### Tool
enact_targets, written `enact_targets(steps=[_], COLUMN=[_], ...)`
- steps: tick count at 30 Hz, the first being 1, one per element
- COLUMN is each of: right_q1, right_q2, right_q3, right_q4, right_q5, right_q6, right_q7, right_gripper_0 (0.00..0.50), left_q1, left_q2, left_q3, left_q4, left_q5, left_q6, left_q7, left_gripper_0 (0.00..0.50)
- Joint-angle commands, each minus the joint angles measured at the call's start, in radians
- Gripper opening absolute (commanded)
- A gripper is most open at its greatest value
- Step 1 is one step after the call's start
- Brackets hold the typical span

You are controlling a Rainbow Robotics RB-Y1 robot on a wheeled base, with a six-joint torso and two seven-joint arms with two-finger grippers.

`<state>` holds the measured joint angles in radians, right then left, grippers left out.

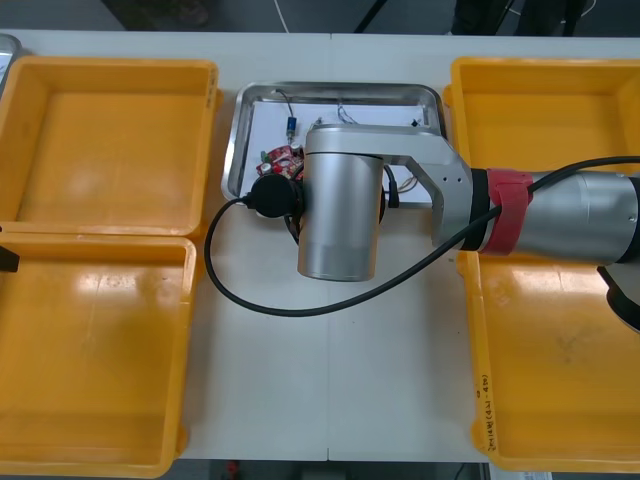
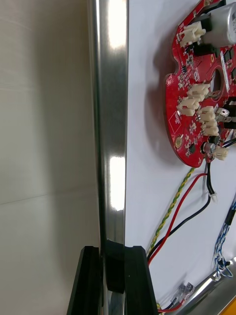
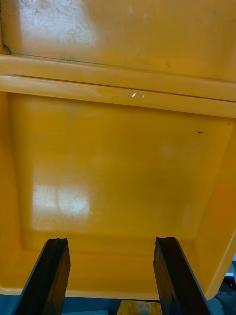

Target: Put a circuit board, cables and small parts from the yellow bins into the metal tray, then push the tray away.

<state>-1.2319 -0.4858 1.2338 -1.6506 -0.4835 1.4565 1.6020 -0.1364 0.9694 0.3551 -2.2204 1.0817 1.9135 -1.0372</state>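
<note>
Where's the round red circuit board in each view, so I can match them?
Front view: round red circuit board in the shiny metal tray, partly under the right arm.
Right wrist view: board beyond the right pincer gripping the tray's rim.
Left wrist view: yellow bin beyond the open left pincer.
Shared landmark: tray rim.

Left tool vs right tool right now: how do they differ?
The left tool is open wide; the right tool is shut. The left tool holds nothing; the right tool clamps the rim of the metal tray. The left tool hangs over a bare yellow bin; the right tool sits at the tray's edge, table on one side, tray floor on the other. Both are black.
</note>
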Motion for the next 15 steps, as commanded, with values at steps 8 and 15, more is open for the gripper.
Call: enact_targets(steps=[8,15], right_q1=[-0.084,-0.09], right_q2=[0.012,0.044], right_q3=[0.01,0.01], right_q4=[0.054,0.114], right_q5=[0.011,0.011], right_q6=[-0.056,-0.082], right_q7=[0.061,0.09], right_gripper_0=[0.0,0.0], left_q1=[0.014,0.014], left_q2=[0.048,0.048], left_q3=[0.027,0.027], left_q4=[-0.022,-0.022], left_q5=[0.007,0.007], left_q6=[0.006,0.006], left_q7=[0.022,0.022], left_gripper_0=[0.5,0.5])
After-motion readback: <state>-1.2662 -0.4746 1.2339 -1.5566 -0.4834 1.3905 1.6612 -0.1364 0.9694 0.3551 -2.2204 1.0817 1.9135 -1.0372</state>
